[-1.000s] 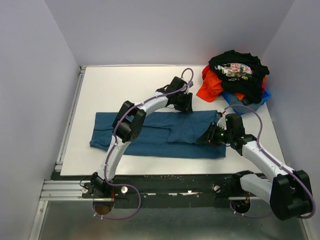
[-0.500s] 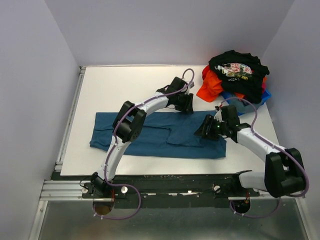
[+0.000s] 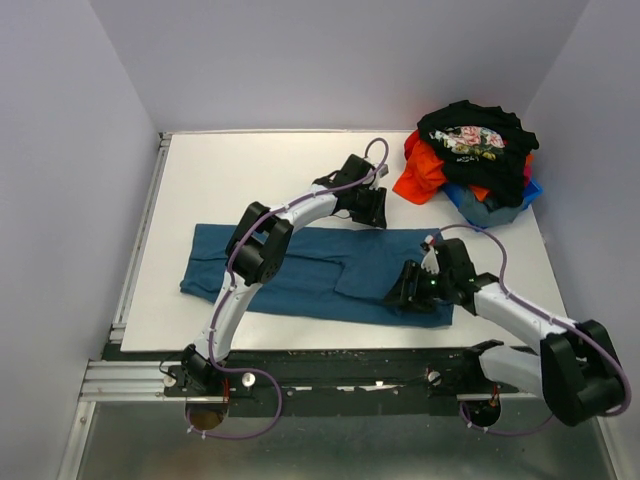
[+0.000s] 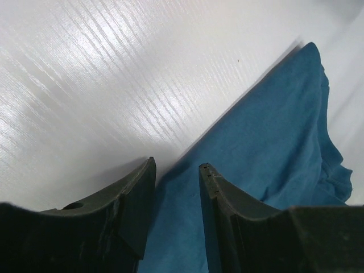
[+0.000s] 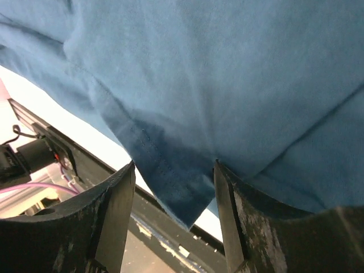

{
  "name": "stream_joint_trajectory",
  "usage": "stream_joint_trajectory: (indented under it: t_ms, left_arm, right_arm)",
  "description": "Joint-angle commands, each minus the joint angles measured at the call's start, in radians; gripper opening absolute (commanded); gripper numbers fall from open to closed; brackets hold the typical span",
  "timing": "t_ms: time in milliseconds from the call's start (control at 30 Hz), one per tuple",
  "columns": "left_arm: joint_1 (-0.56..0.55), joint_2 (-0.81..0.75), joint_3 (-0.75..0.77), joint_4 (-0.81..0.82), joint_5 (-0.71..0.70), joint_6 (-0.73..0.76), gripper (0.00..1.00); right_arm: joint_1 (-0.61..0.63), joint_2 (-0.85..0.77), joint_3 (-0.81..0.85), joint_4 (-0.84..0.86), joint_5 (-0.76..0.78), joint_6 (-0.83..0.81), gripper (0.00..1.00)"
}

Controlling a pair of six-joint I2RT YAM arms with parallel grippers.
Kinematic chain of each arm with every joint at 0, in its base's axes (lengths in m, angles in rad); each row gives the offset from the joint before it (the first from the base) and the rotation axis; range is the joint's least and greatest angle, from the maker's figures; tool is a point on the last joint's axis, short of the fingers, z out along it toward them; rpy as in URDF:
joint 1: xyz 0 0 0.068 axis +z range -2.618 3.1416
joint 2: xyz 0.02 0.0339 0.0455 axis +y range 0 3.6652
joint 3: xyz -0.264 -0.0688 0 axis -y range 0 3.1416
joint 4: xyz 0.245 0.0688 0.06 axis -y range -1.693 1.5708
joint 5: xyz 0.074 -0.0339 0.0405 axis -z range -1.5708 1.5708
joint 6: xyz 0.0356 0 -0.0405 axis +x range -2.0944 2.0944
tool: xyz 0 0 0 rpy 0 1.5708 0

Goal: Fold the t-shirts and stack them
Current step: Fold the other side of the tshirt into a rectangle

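Both straddle teal t-shirt (image 3: 330, 272) edge, unpinched | left hand (image 4: 176, 168) narrow-open | right hand (image 5: 174, 166) wide-open

Teal t-shirt (image 3: 320, 272), top view: mid part under left arm (image 3: 262, 245); near corner under right gripper (image 3: 403, 296).
Bright blue bin: mostly buried under black floral t-shirt (image 3: 470, 135) & orange-red t-shirt (image 3: 425, 172); shape not readable.
Orange-red t-shirt: far part under the black one.
Floral print: too small for detail.
Left gripper (image 3: 370, 213), top view: fingertips in view at teal t-shirt's far edge.
Left wrist view: teal cloth cut by lower edge; finger bases cut at lower edge.
Right wrist view: cloth runs off top, left, right edges; finger-cloth contact can't tell.
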Motion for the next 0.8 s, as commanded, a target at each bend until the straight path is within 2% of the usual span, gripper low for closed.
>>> stream_joint_trajectory:
  t_ms: [0,100,200,267,367,500,533,767]
  left_arm:
    - [-0.008,0.023,0.023,-0.016,0.025,0.001,0.52]
    - [-0.009,0.018,0.028,-0.011,0.028,-0.002,0.52]
    - [-0.011,0.015,0.046,-0.022,0.028,-0.002,0.52]
    - [-0.011,0.003,0.045,-0.021,0.032,-0.001,0.52]
    - [-0.011,-0.055,0.01,-0.011,0.035,0.005,0.55]
    - [-0.009,-0.193,-0.065,-0.002,0.003,0.018,0.63]
    - [-0.009,-0.228,-0.094,0.006,-0.008,0.018,0.64]
    - [0.015,-0.517,-0.395,0.073,-0.163,-0.001,0.64]
  right_arm:
    - [0.005,-0.143,0.005,-0.185,0.042,0.053,0.66]
    - [0.005,-0.219,0.057,-0.279,0.108,0.031,0.67]
    - [0.006,-0.241,0.09,-0.3,0.151,0.013,0.67]
    - [0.006,-0.224,0.108,-0.299,0.174,0.011,0.62]
    - [0.005,-0.204,0.139,-0.299,0.264,0.025,0.46]
    - [0.005,-0.232,0.133,-0.267,0.395,0.103,0.03]
    - [0.005,-0.233,0.133,-0.265,0.439,0.129,0.01]
    - [0.006,-0.115,0.246,-0.265,0.584,0.126,0.01]
